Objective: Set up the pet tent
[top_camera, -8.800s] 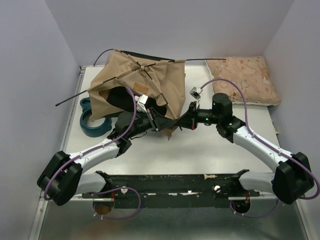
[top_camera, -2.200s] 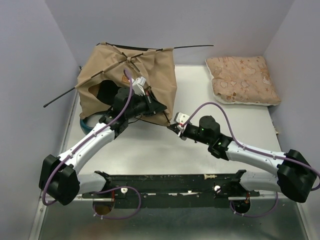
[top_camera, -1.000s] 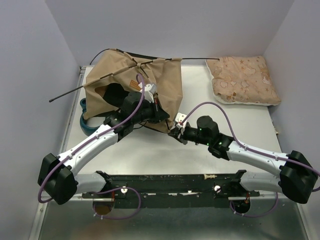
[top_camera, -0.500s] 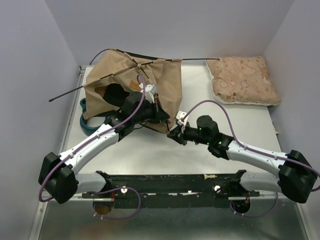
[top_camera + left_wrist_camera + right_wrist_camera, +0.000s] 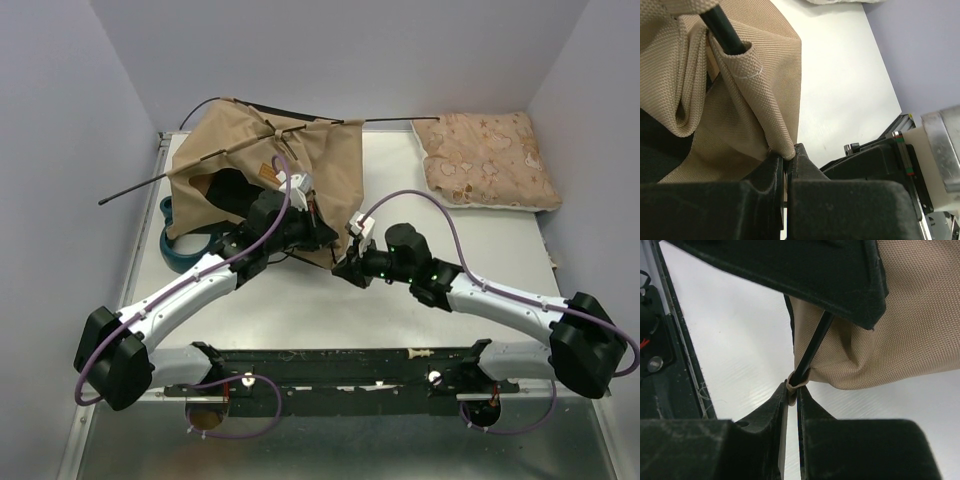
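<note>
— Where is the pet tent [image 5: 265,175], and what have you got hold of?

— It stands half-raised at the back left of the bench [image 5: 300,315], one black pole reaching to the edge of the pink cushion [image 5: 487,158]. My left pincer [image 5: 787,159] is clamped on a fold of its tan cloth, just below a sleeve [image 5: 742,67]. My right pincer [image 5: 792,390] is pinched on the small cloth pocket at the tent's near corner.

— What could go wrong?

— The pocket is the weak point, I judge. The black pole [image 5: 812,347] runs down into it, likely under tension. My pinch is thin, and if it slips the tip may spring out and that side sag. Pulling my two pincers apart too hard could strain a seam or drag the whole tent across the bench.

— Is anything inside anything?

— The pocket holds the pole's tip. The sleeve has a black pole in it too, but I cannot tell whether it is the same one. The tent's dark mouth [image 5: 225,190] shows nothing I can make out.
</note>
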Robot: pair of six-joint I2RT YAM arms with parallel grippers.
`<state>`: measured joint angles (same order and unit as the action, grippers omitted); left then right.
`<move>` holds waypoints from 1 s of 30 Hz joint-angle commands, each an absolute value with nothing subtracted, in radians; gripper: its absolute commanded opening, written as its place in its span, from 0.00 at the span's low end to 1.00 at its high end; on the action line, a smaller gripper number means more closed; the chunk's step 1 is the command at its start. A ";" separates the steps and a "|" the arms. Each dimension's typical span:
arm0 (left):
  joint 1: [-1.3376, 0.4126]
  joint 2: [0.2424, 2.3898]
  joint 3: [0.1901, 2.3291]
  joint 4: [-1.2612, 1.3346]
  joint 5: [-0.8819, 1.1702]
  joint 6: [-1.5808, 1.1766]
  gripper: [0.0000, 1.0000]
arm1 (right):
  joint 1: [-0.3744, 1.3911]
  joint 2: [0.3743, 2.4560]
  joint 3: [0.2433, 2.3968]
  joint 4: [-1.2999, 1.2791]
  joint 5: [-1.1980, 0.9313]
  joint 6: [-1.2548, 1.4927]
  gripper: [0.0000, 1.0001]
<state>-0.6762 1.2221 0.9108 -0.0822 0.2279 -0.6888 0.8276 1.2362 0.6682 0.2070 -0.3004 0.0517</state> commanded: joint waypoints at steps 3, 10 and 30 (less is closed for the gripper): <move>-0.735 1.210 0.865 -0.058 0.186 -0.637 0.00 | 0.810 1.252 0.767 0.291 -0.302 0.149 0.20; -0.739 1.236 0.858 -0.052 0.189 -0.683 0.00 | 0.802 1.262 0.769 0.319 -0.299 0.143 0.19; -0.766 1.259 0.873 -0.047 0.216 -0.701 0.05 | 0.756 1.250 0.750 0.367 -0.259 0.109 0.01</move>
